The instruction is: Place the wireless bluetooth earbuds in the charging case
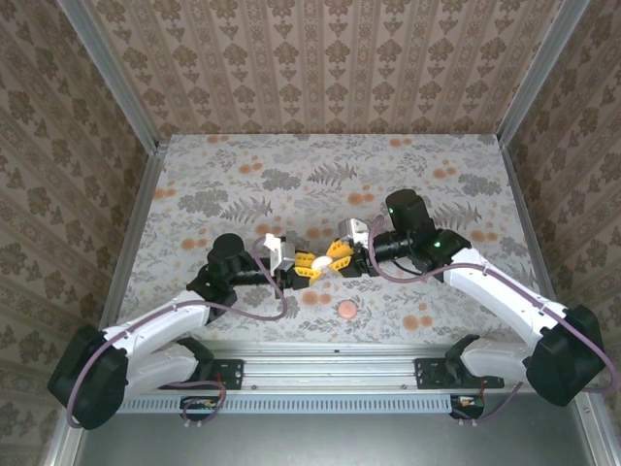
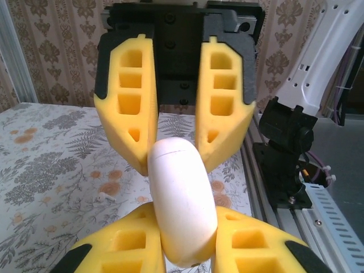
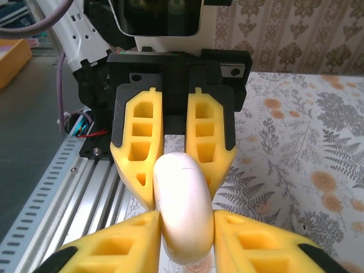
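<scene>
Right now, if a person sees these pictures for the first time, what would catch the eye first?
The smooth white oval plastic charging case stands out, gripped over the middle of the flowered grey tabletop between the yellow-fingered left gripper and right gripper. Next comes the small round pink disc, lying closer to the near edge. A tiny pale earbud also lies on that tabletop.

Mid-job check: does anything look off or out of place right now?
Yes. The left gripper and right gripper both clamp the same white charging case from opposite ends, and its lid looks closed. A tiny earbud lies loose on the floral mat, apart from them.
</scene>
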{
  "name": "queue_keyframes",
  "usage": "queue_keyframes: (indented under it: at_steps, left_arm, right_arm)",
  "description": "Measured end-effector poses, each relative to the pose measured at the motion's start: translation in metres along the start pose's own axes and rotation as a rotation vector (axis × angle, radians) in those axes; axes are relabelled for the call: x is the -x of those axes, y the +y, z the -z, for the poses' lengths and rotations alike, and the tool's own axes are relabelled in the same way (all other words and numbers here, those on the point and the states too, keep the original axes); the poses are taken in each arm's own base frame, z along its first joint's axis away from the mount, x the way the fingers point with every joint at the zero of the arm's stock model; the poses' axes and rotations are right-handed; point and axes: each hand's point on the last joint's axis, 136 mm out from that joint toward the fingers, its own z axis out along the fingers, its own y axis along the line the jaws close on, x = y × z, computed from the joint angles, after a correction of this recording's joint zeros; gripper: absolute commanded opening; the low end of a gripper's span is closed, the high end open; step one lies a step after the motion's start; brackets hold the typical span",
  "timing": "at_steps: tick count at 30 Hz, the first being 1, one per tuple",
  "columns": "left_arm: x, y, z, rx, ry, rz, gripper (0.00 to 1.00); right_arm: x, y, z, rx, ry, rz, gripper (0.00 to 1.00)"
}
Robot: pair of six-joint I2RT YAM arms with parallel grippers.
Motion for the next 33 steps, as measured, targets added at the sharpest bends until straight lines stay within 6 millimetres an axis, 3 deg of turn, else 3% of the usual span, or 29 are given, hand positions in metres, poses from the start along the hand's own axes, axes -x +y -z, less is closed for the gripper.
queue_keyframes:
  at_steps: [4, 10, 13, 16, 18, 24, 26, 30, 33]
  left_arm:
    - [-0.0002, -0.0016, -0.0001, -0.008, 0.001, -0.003, 0.18]
    - [-0.0001, -0.0008, -0.0006, -0.006, 0.007, -0.019, 0.32]
    - [-0.0027, 0.0021, -0.0012, 0.008, 0.027, -0.016, 0.25]
    - [-0.0066, 0.0023, -0.0020, 0.010, 0.046, -0.018, 0.17]
    - [-0.0074, 0.0025, -0.0024, 0.011, 0.050, -0.024, 0.15]
    - [-0.0055, 0.0037, -0.0067, 0.002, 0.044, -0.032, 0.13]
    - [-0.0064, 0.0032, -0.0081, -0.003, 0.044, -0.031, 0.13]
    - [-0.0062, 0.0006, -0.0095, -0.016, 0.041, -0.032, 0.15]
    - [-0.0065, 0.0008, -0.0097, -0.015, 0.042, -0.031, 0.22]
  right_arm:
    - [0.0004, 0.0009, 0.0012, 0.012, 0.006, 0.008, 0.14]
    - [0.0004, 0.0029, 0.0025, 0.024, 0.022, 0.013, 0.13]
    - [-0.0035, 0.0018, 0.0028, 0.014, 0.042, 0.016, 0.14]
    - [-0.0075, 0.0006, 0.0033, 0.003, 0.061, 0.020, 0.20]
    - [-0.0089, 0.0011, 0.0033, 0.004, 0.067, 0.016, 0.30]
    - [-0.0082, 0.0026, 0.0027, 0.011, 0.063, 0.021, 0.37]
    - [-0.0077, 0.0035, 0.0026, 0.017, 0.059, 0.021, 0.34]
    - [-0.0068, 0.0046, 0.0035, 0.026, 0.052, 0.023, 0.16]
    - [-0.0072, 0.0042, 0.0045, 0.026, 0.053, 0.018, 0.13]
